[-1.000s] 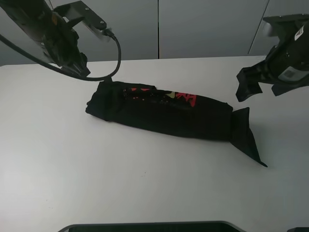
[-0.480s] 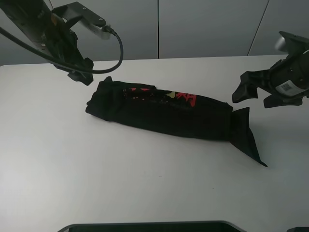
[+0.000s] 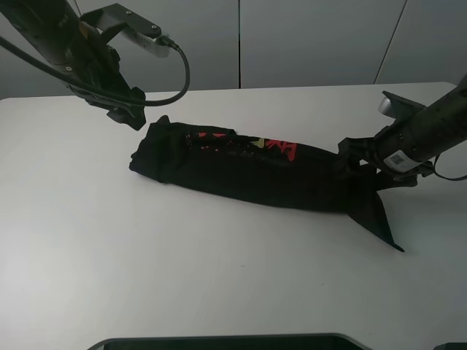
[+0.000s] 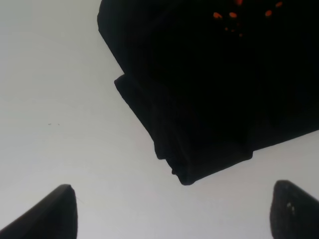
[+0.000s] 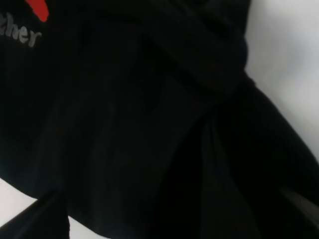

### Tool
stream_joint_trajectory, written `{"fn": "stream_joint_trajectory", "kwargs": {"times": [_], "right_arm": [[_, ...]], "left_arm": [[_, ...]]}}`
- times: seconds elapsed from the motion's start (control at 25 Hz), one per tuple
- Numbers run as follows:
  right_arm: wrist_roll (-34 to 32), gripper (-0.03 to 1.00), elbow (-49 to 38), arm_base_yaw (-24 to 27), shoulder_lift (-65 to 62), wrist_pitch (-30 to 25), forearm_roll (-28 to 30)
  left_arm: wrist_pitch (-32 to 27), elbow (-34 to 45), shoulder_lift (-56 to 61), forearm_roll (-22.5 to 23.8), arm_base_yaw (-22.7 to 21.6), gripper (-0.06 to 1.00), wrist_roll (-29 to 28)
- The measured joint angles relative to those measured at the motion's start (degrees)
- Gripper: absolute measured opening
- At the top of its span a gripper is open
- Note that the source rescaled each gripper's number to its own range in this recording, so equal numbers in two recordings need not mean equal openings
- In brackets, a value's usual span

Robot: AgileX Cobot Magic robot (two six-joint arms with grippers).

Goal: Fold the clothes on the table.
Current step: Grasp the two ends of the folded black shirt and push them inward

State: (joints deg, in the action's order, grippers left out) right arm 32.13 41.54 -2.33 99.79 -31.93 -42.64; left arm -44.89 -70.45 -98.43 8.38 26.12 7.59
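Black T-shirt [image 3: 248,171] lies mid-bench [image 3: 219,277], folded into one long band. It looks soft, light and limp, cotton that should sag and slip on the smooth top, so the ends are the place to pinch, through every layer. Its long axis runs from far left to near right in the high view, the right end fanning out. Left end effector [image 3: 130,117] hovers just off the far-left end, spread and empty. Right end effector [image 3: 355,162] sits low on the right end, spread wide over the cloth, not pinching

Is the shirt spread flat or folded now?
Folded, not spread: the T-shirt lies on the table as a long narrow bundle with stacked layers at one end; a flap fans out loose at the other.
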Motion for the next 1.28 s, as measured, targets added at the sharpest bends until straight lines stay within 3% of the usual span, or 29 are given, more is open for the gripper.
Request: {"fn": "stream_joint_trajectory", "kwargs": {"times": [0.16,0.64,0.88,0.96,1.04,1.28], "right_arm": [[2.89,0.87,0.0,0.0,0.86,0.1,-3.34],[5.16,0.87,0.0,0.0,5.92,0.24,-6.1],[11.44,0.87,0.59,0.09,8.68,-2.74,-14.36],[13.18,0.83,0.71,0.09,9.81,-3.89,-16.68],[14.55,0.72,0.71,0.09,10.6,-5.11,-17.97],[16.54,0.34,0.71,0.09,12.52,-6.79,-18.5]], "left_arm": [[0.1,0.0,0.0,0.0,0.0,1.0,0.0],[0.56,0.0,0.0,0.0,0.0,1.0,0.0],[1.27,0.0,0.0,0.0,0.0,1.0,0.0],[1.81,0.0,0.0,0.0,0.0,1.0,0.1],[2.49,0.0,0.0,0.0,0.0,1.0,0.1],[3.76,0.0,0.0,0.0,0.0,1.0,0.1]]}}
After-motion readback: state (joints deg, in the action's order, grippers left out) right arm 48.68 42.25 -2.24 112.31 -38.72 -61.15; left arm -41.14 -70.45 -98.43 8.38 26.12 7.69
